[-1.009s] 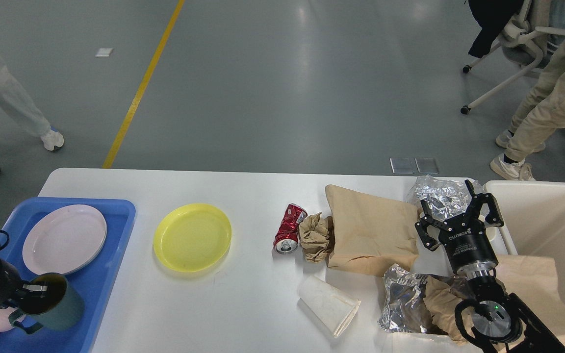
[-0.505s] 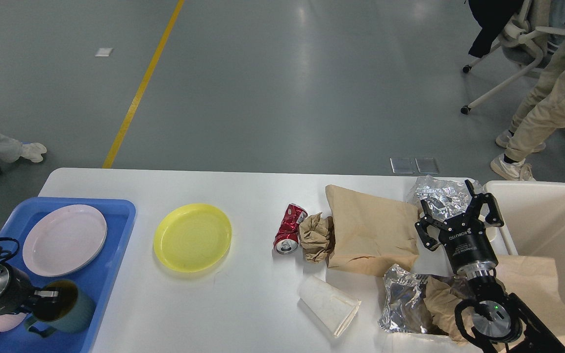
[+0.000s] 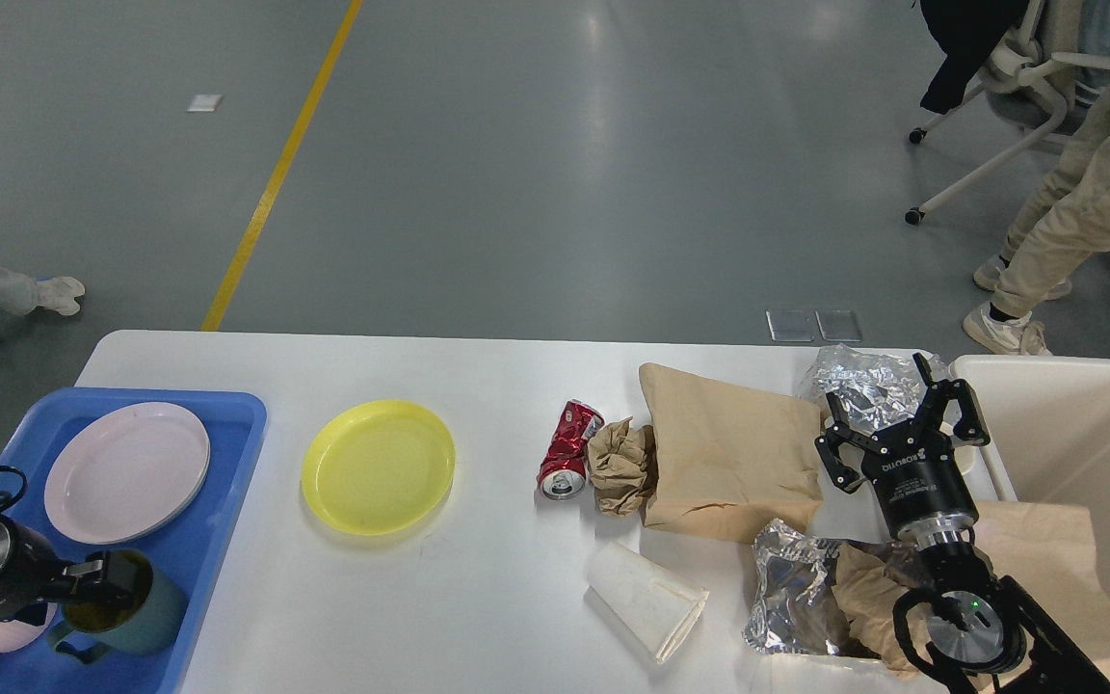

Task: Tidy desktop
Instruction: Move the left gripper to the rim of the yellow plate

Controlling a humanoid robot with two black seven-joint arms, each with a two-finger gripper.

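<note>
Progress: partial. Pink plate in blue tray; left hand releasing green mug there. Right hand released, above foil. Left on desk: yellow plate, can, paper bag, paper cup.

Right gripper open above the desktop, fingers spread. Crumpled foil just beyond the fingertips; flat brown paper bag beside it to the left, with a paper wad and crushed red can farther left. Left gripper at the rim of a teal mug in the blue tray, jaw state unclear.
</note>
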